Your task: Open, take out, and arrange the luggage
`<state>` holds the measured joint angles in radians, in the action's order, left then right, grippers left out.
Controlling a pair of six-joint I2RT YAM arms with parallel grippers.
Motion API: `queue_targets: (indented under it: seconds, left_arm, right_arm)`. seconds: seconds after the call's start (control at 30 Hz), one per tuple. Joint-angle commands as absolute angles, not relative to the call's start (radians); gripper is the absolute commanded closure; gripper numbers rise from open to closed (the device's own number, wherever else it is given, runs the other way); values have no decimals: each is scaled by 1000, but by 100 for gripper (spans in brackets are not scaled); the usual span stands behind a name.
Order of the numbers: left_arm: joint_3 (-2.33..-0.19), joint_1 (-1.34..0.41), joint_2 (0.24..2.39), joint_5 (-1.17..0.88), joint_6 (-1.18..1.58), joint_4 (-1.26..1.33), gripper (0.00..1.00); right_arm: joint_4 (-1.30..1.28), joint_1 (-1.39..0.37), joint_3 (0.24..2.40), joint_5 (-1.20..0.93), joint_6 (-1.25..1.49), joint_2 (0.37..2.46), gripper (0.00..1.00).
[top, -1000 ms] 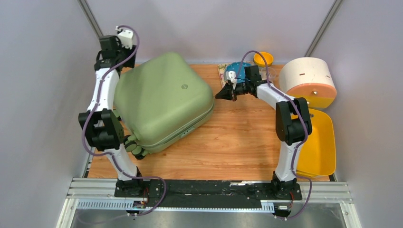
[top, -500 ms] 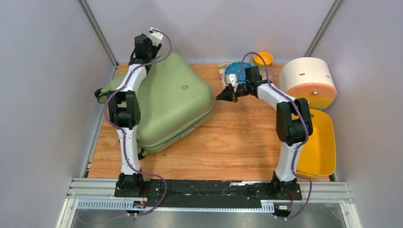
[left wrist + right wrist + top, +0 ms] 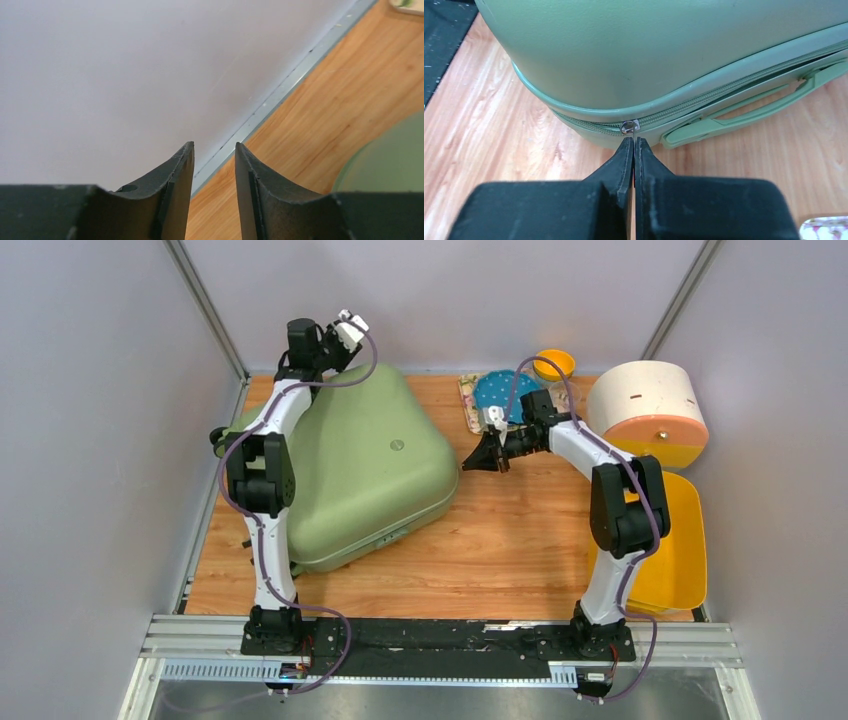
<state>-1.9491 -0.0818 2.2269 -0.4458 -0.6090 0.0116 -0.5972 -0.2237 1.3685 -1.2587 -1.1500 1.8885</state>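
I see the luggage [image 3: 360, 470] lying flat and closed on the left half of the table [image 3: 520, 530]. My right gripper [image 3: 634, 142] is pinched tight on the zip pull [image 3: 634, 134] at the right-hand corner (the handle [image 3: 744, 105] is just beside it). The left gripper [image 3: 214, 147] hangs by the far wall [image 3: 125, 75], jaws a narrow gap apart, holding nothing.
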Motion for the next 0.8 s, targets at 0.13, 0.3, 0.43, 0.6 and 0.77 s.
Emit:
queue_targets:
  seconds: [0.13,0.3,0.43,0.6,0.77]
  left_arm:
    - [-1890,-248,2226,-880,-685,-445,58]
    - [-1934,-291,2264,-897,-787,-610,59]
    - [-1947,-298,2282,-891,-791,-644,59]
    - [-1965,-296,2304,-888,-939,-791,60]
    - [-1976,-302,2319,-902,-1061,-902,59]
  right_arm:
    - [-623,-201,1376,-1265,-1331,1864,100]
    - [-623,-184,1423,-1292,-1354,1922,100]
    - [-739,-156,1498,-1324,-1408,1927,100]
    - [-1249,-144,1568,-1327,-1854,1980,100]
    - [-1388,-153,1653,-1385,-1944,2071,100]
